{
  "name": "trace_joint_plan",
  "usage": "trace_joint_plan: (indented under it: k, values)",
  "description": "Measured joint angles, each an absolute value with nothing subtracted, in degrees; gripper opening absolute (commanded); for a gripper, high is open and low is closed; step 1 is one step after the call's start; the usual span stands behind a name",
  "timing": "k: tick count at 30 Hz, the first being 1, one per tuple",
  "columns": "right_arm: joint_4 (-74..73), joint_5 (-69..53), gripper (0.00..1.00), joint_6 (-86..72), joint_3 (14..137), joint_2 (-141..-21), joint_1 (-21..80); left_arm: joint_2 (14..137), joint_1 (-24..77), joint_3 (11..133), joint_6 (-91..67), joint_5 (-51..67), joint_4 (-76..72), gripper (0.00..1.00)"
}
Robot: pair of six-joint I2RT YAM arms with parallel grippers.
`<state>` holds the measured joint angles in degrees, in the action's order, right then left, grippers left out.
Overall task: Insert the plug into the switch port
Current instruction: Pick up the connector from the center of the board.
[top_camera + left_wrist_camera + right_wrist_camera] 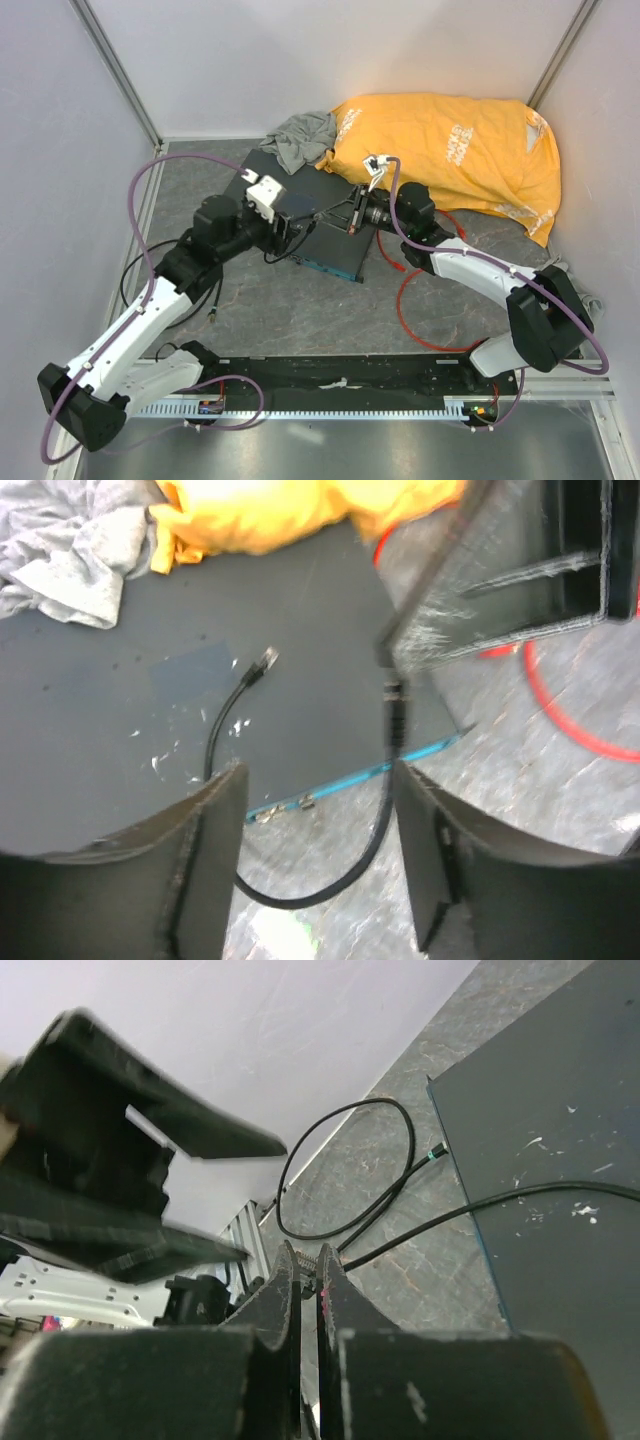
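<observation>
The right gripper (306,1272) hangs above the flat dark grey box (305,205), its fingers (272,1300) pressed almost together. A thin sliver of red shows between them, so it seems to be pinching the plug (352,229), though the wrist view is too tight to make out the connector itself. The red cable (402,300) loops over the table (300,310) to the right of the box. The left gripper (318,810) faces the right one from the other side with its fingers (205,860) spread wide and nothing held. Between them, below, runs the box's thin blue-green front edge (420,755), where the switch port (285,808) sits in a row of small sockets; I cannot tell which socket. A black cable (215,740) hangs from the right gripper above the box. An orange bag (450,150) and a grey cloth (300,135) lie behind the box.
</observation>
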<state>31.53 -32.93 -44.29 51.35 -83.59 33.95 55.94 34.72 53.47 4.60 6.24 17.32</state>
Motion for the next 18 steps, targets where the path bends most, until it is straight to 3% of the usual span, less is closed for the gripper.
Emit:
trace_joint_plan:
  k: [5, 9, 18]
  values:
    - [44.93, -37.5, 0.0, -45.15, 44.8, -83.55, 31.42, 54.41, 26.85, 51.33, 0.21, 22.81, 12.1, 0.8]
    - [56.49, -40.8, 0.0, -47.55, 41.91, -83.99, 30.17, 55.94, 26.24, 50.65, -2.35, 34.3, 8.32, 0.8]
    - [70.94, -45.67, 0.0, -52.23, 41.8, -85.86, 30.11, 62.85, 23.09, 49.65, -11.64, 49.3, -2.28, 0.67]
